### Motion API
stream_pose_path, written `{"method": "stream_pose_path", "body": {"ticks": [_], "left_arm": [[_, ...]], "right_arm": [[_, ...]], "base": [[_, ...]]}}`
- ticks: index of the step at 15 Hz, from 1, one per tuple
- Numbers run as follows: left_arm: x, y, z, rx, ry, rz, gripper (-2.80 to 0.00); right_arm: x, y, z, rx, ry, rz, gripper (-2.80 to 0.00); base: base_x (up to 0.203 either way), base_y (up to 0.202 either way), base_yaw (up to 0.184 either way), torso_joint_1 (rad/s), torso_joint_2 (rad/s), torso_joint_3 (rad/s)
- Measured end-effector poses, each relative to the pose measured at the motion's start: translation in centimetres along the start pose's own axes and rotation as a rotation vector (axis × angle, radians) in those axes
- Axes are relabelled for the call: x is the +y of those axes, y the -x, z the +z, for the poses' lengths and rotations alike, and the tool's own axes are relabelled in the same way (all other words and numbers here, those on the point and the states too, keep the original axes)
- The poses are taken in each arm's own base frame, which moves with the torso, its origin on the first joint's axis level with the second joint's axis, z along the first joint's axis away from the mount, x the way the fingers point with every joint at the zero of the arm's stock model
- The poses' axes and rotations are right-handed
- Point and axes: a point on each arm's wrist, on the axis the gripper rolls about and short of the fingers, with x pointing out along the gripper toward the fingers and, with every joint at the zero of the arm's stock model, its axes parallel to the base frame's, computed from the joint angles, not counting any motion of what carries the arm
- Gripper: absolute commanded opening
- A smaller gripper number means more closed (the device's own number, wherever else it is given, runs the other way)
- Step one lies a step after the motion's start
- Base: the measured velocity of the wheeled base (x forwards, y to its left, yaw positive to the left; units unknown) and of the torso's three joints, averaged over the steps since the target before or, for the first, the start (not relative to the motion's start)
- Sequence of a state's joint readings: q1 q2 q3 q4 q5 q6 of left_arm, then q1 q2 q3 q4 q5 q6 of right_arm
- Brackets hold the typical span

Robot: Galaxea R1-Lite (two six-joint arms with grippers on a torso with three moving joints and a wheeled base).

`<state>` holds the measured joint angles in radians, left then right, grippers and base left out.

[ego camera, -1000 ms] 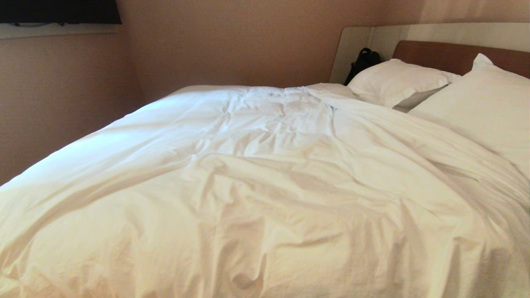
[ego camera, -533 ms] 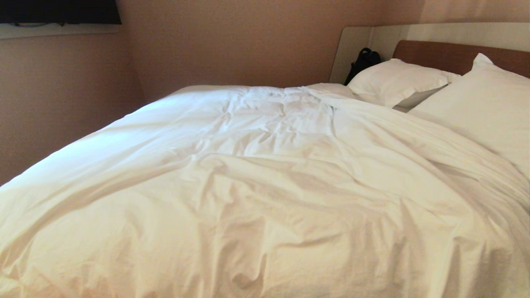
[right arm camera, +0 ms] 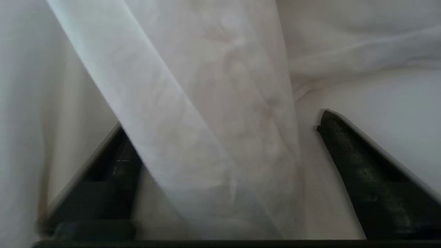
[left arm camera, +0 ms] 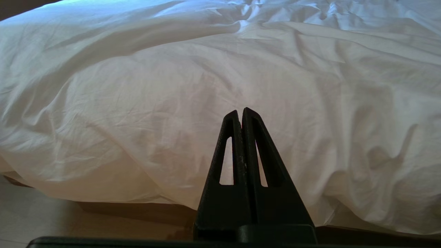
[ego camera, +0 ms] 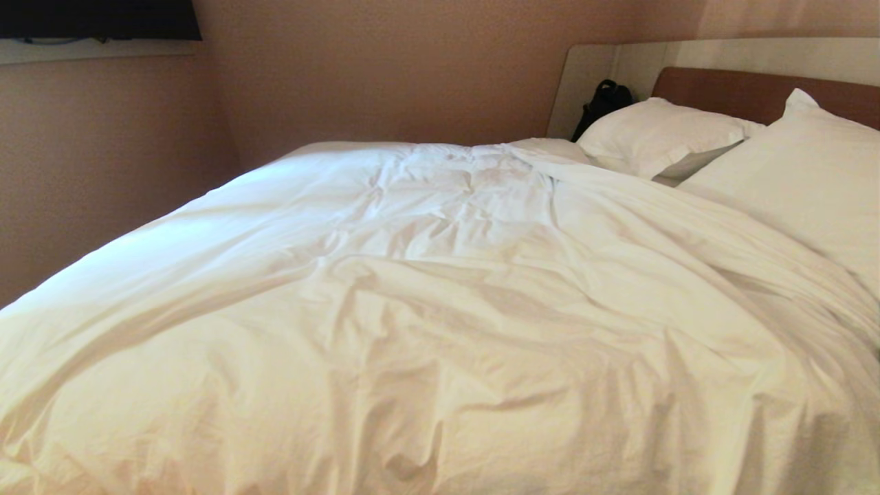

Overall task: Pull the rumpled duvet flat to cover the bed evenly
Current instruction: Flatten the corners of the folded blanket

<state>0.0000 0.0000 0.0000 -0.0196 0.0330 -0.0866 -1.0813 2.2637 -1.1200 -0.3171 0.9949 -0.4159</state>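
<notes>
The white puffy duvet (ego camera: pixel 440 309) lies rumpled over the bed, with creases running across its middle and a bunched ridge toward the pillows. The bed shows only its brown headboard (ego camera: pixel 742 93) at the far right. Neither arm appears in the head view. In the left wrist view my left gripper (left arm camera: pixel 241 112) is shut and empty, held just short of the duvet's hanging near edge (left arm camera: pixel 172 86). In the right wrist view my right gripper (right arm camera: pixel 220 119) is open wide, and a fold of duvet cloth (right arm camera: pixel 213 103) drapes between its black fingers (right arm camera: pixel 358 165).
Two white pillows (ego camera: pixel 660 134) (ego camera: pixel 804 172) lean at the headboard. A black bag (ego camera: pixel 601 103) stands behind the far pillow. Walls close in on the bed's far and left sides (ego camera: pixel 103 172). Bare floor (left arm camera: pixel 69 217) shows under the duvet's near edge.
The wrinkles at the near right of the duvet have shifted slightly. The rest of the bed looks the same.
</notes>
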Motion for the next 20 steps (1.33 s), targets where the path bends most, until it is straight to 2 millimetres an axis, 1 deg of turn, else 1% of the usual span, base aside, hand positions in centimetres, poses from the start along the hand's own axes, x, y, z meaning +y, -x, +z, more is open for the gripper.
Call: {"method": "stream_pose_path", "body": {"ticks": [3, 8, 12, 14, 16, 20], "left_arm": [[0.0, 0.0, 0.0, 0.000, 0.000, 0.000, -2.80], [0.0, 0.0, 0.0, 0.000, 0.000, 0.000, -2.80], [0.0, 0.0, 0.0, 0.001, 0.000, 0.000, -2.80], [0.0, 0.0, 0.0, 0.000, 0.000, 0.000, -2.80], [0.0, 0.0, 0.0, 0.000, 0.000, 0.000, -2.80], [0.0, 0.0, 0.0, 0.000, 0.000, 0.000, -2.80]], "right_arm": [[-0.1, -0.2, -0.4, 0.005, -0.009, 0.004, -2.80], [0.0, 0.0, -0.2, 0.004, -0.014, 0.006, -2.80], [1.0, 0.8, 0.7, -0.014, -0.007, 0.015, -2.80], [1.9, 1.5, 1.5, -0.025, 0.001, 0.012, -2.80], [3.3, 2.8, 2.8, -0.046, 0.016, 0.007, -2.80], [7.5, 6.1, 6.4, -0.125, 0.059, 0.018, -2.80]], "base": [[0.000, 0.000, 0.000, 0.000, 0.00, 0.000], [0.000, 0.000, 0.000, 0.000, 0.00, 0.000], [0.000, 0.000, 0.000, 0.000, 0.00, 0.000], [0.000, 0.000, 0.000, 0.000, 0.00, 0.000], [0.000, 0.000, 0.000, 0.000, 0.00, 0.000], [0.000, 0.000, 0.000, 0.000, 0.00, 0.000]]}}
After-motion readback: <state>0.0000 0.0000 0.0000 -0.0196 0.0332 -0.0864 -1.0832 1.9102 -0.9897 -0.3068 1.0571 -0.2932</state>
